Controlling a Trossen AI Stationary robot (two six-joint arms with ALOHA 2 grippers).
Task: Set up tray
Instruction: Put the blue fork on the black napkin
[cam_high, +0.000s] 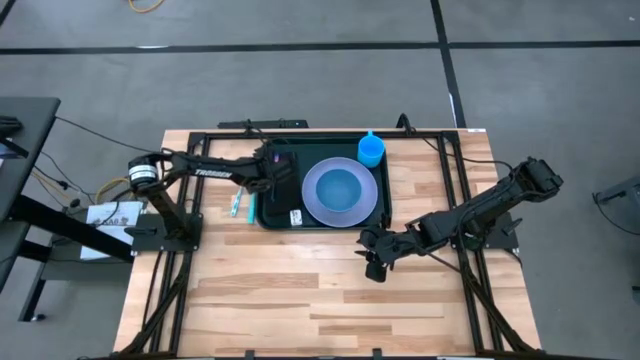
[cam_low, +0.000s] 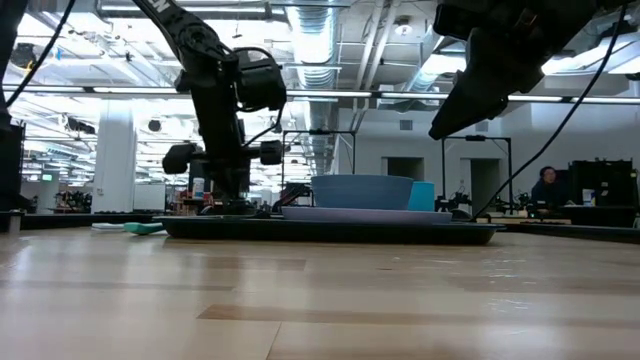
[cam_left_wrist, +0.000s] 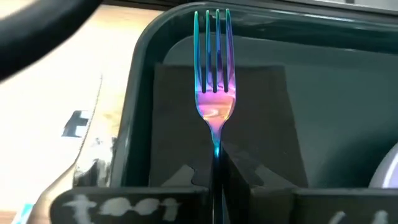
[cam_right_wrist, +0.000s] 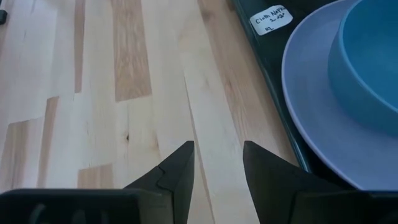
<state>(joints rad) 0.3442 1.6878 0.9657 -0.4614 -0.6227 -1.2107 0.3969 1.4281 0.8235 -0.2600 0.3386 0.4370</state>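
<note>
Gripping an iridescent fork (cam_left_wrist: 214, 81) by its handle, the left gripper (cam_high: 276, 168) is clamped tight on the utensil, over the left end of the tray (cam_high: 268, 218). From the left wrist view the fork's tines point toward the tray's rounded corner, shimmering teal at the tips and pink-purple at the neck, and beneath it lies a dark napkin (cam_left_wrist: 180, 124) spread flat on the tray floor. Whether the fork is touching the napkin or hanging just above it can't be told from here. The tray itself sits toward the far middle of the wooden table (cam_high: 300, 300), a dark green-black rectangle with a raised rim. On it, right of the napkin, rests a lavender plate (cam_high: 315, 205) with a blue bowl (cam_high: 340, 187) sitting in its centre. A small white label (cam_right_wrist: 271, 18) lies on the tray floor near the plate's edge. A blue cup (cam_high: 371, 150) stands at the tray's far right corner; whether it is inside the rim or just beside it is hard to call. Off the tray's left side, a small teal object (cam_high: 236, 206) lies on the wood. Over on the other side, the right gripper (cam_high: 375, 268) hangs above bare table just beyond the tray's near right corner, its two dark fingers (cam_right_wrist: 177, 171) parted with wood grain showing between them, nothing held. In the low view the tray, plate and bowl stack up in a neat line across the tabletop.
</note>
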